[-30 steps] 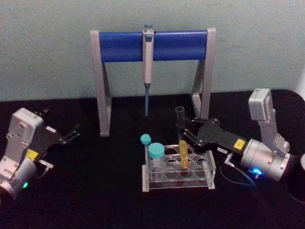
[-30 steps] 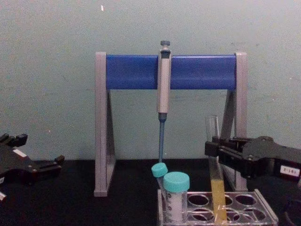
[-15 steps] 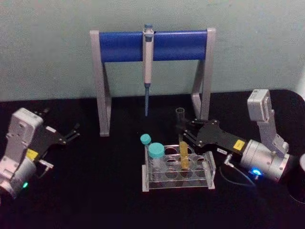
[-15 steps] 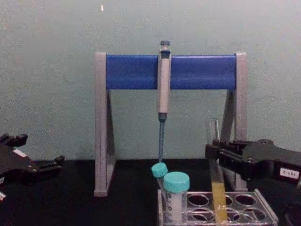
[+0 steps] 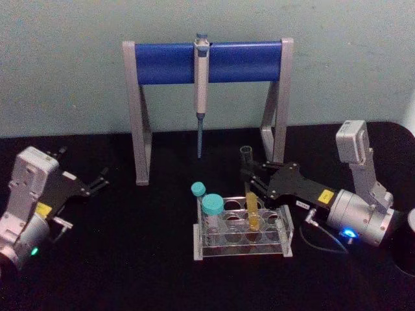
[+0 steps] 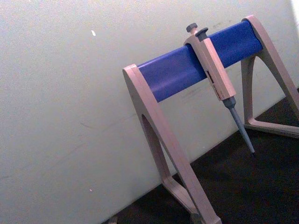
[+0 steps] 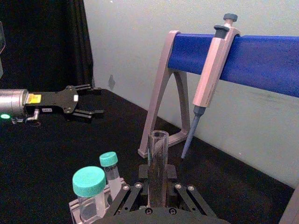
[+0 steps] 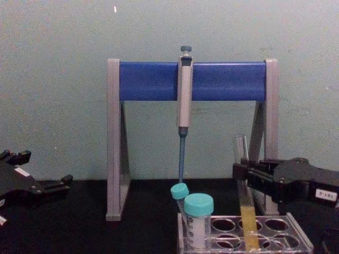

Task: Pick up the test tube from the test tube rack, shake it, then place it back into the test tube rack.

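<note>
Clamping test tube (image 8: pixel 241 151), right pincer (image 8: pixel 244 174); chest view reveals yellow liquid (image 8: pixel 249 227).

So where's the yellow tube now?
In the head view the test tube stands right of centre, bottom in the test tube rack beside the teal-capped tubes, held by the right gripper.

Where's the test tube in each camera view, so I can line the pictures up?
Head view: test tube right of centre, standing in the test tube rack, right gripper around it.
Chest view: test tube lower right, leaning, bottom in the test tube rack.
Right wrist view: test tube bottom centre, between that gripper's fingers.
Left wrist view: faces the pipette stand.
Shared landmark: the pipette hanging on the stand's blue bar.
</note>
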